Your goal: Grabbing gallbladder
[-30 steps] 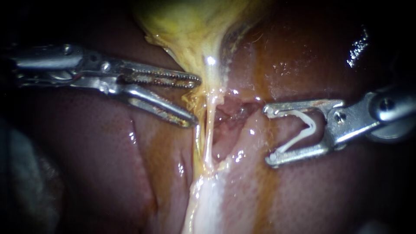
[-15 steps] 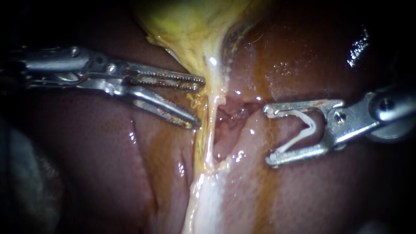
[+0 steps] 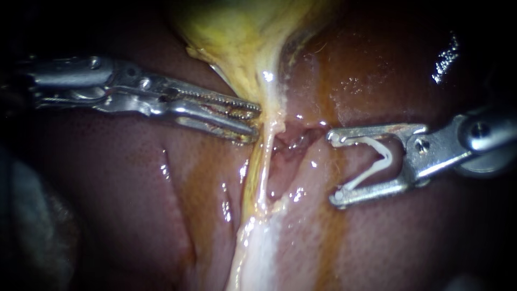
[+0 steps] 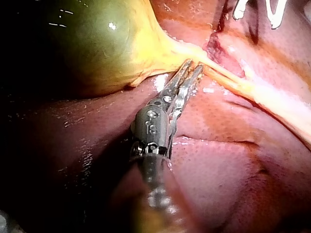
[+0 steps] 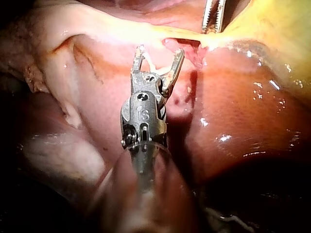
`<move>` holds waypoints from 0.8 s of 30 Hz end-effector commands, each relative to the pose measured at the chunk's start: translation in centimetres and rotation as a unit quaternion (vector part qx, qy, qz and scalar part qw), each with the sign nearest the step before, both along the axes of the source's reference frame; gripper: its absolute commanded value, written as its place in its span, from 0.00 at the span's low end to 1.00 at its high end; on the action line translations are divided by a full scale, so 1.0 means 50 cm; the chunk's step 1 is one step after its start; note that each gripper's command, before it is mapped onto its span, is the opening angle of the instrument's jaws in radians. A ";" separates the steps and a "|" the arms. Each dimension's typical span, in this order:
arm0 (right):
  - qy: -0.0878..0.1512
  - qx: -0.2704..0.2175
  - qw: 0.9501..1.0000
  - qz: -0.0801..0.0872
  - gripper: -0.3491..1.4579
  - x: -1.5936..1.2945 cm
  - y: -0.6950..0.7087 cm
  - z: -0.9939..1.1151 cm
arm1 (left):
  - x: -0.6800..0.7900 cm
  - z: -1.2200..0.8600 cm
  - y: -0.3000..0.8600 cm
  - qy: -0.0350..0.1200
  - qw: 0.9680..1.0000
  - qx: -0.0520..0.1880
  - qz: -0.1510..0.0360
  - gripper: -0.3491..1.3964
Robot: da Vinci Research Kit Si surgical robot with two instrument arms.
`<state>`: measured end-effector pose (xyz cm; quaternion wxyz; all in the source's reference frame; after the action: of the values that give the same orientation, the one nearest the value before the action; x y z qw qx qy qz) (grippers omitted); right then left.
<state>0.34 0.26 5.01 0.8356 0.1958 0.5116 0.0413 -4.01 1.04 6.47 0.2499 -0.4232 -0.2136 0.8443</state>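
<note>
Ok so, left instrument (image 3: 256,123) first: its jaws are down to a thin slit, teeth just showing, and the tips sit right against the narrow end of the gallbladder (image 3: 237,32) where it tapers off. I can't see both jaws biting tissue (the left wrist cam shows the tips (image 4: 192,65) touching the yellow edge, nothing more), so imo it's not gripped yet. Step in hand = getting purchase on that narrow end.

Next move, my guess: ease the tips a bit further onto the gallbladder so tissue sits between both jaws, then squeeze gently. It should stay off the thin yellowish strand (image 3: 263,161) running away from the gallbladder's narrow end, which looks flimsy.

The right instrument (image 3: 333,170) is well apart from the gallbladder, across a raw pink pocket (image 3: 285,143) from that strand. Its jaws are spread wide w/ a white clip (image 3: 386,158) seated between them, one leg against each jaw. Looks parked.

Containers: no tray or dish anywhere. The only thing holding anything is the gallbladder itself, plump and greenish in the left wrist cam (image 4: 97,43), contents not visible. The liver (image 3: 124,178) lies all round it.
</note>
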 end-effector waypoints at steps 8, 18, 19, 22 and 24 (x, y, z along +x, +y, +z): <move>0.000 0.000 1.000 0.000 0.47 0.0000 0.0000 0.0000 | 0.0004 -0.0002 0.0000 0.001 1.000 0.003 -0.001 0.10; 0.000 0.000 1.000 0.000 0.47 0.0000 0.0000 0.0000 | 0.0020 -0.0025 -0.0010 0.018 0.998 0.055 0.003 0.00; 0.000 0.000 1.000 0.000 0.47 0.0000 0.0000 0.0000 | 0.0022 -0.0029 -0.0010 0.020 0.998 0.061 0.007 0.00; 0.000 0.000 1.000 0.000 0.47 0.0000 0.0000 0.0000 | 0.0024 -0.0046 -0.0005 0.021 0.997 0.070 0.011 0.00; 0.000 0.000 1.000 0.000 0.47 0.0000 0.0000 0.0000 | 0.0029 -0.0058 -0.0001 0.022 0.997 0.077 0.011 0.00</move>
<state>0.34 0.26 5.01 0.8357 0.1958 0.5115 0.0413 -3.85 1.04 6.16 0.2779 -0.3804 -0.2785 0.8370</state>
